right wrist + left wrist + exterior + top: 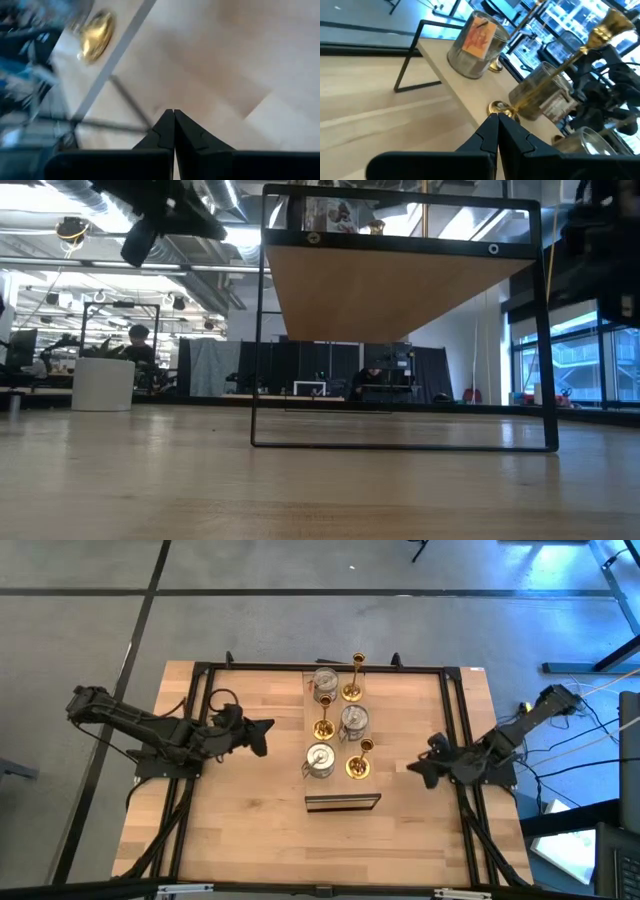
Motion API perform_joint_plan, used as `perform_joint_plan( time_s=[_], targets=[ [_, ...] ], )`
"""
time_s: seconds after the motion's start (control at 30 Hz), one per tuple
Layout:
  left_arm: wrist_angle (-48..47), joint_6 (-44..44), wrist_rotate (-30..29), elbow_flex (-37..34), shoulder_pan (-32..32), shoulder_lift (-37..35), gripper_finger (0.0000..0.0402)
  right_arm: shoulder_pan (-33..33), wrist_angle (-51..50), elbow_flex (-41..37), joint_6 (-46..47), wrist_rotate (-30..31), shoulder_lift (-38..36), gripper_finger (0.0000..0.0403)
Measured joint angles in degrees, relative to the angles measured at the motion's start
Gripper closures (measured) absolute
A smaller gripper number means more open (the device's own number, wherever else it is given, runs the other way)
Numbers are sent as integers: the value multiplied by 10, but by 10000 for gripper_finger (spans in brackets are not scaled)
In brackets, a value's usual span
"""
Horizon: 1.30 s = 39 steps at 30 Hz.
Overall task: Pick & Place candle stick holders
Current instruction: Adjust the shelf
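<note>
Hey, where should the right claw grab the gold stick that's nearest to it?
Probably the slim stem, midway between round base and cup top, coming in level from the right claw's own side. The gold stick stands upright, and a silvery cup crowds its far side, so the near side looks freest.

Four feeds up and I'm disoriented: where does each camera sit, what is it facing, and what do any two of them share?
High view: above the table, looking straight down; shows left gripper, right gripper, three candle stick holders, three silvery cups.
Low view: at tabletop level, facing the black-framed shelf and the room; an arm shows top left.
Left wrist view: behind its shut fingers, facing a gold holder and silvery cups.
Right wrist view: behind its shut fingers, over table wood.
Shared: high and left wrist views both show the holders.
</note>
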Motion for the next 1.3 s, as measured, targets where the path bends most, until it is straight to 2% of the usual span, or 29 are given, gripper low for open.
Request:
perform_joint_plan(
  time_s=[0.13, 0.23, 0.4, 0.57, 0.7, 0.87, 0.97, 1.3],
  targets=[
    [2, -22, 11, 0, 20, 27, 400, -65, -14, 0, -11, 14, 5, 403],
    [0, -41, 38, 0, 41, 47, 400, -121, -7, 0, -43, -1, 10, 403],
    [0, -55, 83, 0, 76, 72, 400, -225, 38, 0, -116, -84, 16, 403],
    [-10, -30, 154, -2, 111, 79, 400, -306, 120, 0, -173, -165, 47, 403],
    [23, -31, 184, -50, 136, 61, 400, -328, 165, 0, -183, -191, 99, 403],
    [188, -45, 247, -152, 170, 40, 400, -338, 254, 0, -178, -210, 173, 403],
    [275, -45, 278, -188, 183, 39, 400, -342, 303, 0, -174, -225, 203, 403],
    [301, -16, 315, -197, 205, 39, 400, -362, 360, 0, -159, -247, 256, 403]
  ],
)
